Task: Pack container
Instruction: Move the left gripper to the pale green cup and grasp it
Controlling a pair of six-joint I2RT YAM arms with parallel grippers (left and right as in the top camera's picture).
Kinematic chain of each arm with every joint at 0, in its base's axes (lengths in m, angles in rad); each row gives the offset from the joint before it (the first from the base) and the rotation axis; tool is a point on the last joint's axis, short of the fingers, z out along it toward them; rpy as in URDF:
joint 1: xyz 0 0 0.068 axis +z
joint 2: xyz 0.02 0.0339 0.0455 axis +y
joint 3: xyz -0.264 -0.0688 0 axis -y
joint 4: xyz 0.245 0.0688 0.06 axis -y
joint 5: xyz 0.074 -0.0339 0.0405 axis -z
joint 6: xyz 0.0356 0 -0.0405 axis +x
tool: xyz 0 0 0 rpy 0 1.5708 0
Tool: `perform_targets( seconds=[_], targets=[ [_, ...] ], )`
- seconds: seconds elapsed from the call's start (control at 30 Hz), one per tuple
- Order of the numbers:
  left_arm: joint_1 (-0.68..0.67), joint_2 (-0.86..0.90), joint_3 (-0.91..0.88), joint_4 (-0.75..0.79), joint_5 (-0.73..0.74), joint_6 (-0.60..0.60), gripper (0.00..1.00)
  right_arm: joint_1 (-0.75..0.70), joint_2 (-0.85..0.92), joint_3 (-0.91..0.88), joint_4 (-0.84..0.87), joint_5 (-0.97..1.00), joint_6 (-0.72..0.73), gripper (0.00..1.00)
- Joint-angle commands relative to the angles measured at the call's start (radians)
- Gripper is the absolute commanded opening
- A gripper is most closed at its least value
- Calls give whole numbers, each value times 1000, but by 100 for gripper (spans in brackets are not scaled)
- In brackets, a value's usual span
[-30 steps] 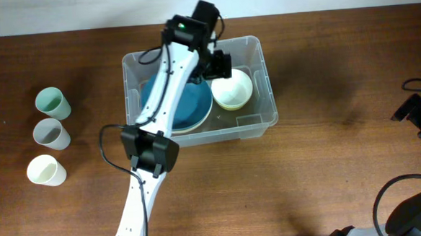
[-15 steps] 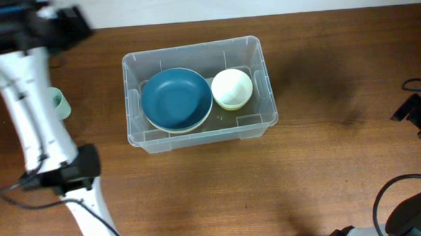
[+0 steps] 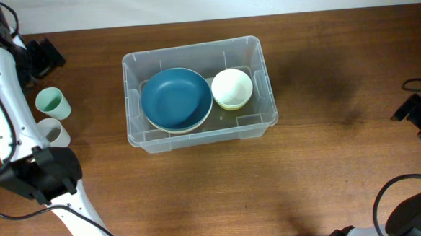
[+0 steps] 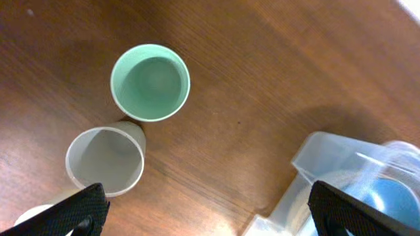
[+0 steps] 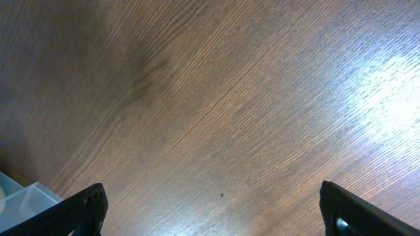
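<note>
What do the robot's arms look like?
The left arm is slim white tubes linked by a chunky black joint. The right arm shows black and some white parts at the picture's edge. Black cable trails by both. The left fingers and right fingers are black and blunt.

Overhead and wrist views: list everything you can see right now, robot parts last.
container: one, clear plastic, middle of the table
dish: one, dark blue, inside the container
bowl: one, pale yellow, inside the container beside the dish
green cup: one, on the table left of the container
grey cup: one, next to the green cup
white cup: one, mostly hidden at the wrist view's edge
table: one, brown wood
left gripper: open, above the cups
right gripper: open, over bare table
</note>
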Motion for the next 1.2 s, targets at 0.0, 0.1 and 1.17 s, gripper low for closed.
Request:
perform_targets(
  seconds=[0.0, 0.1, 1.17],
  targets=[
    [9, 10, -80, 46, -14, 49, 99, -3, -18, -1, 0, -2, -3, 99],
    [9, 10, -142, 91, -15, 52, 99, -3, -18, -1, 0, -2, -3, 99],
    [9, 129, -419, 388, -109, 105, 99, -3, -18, -1, 0, -2, -3, 99]
  ],
)
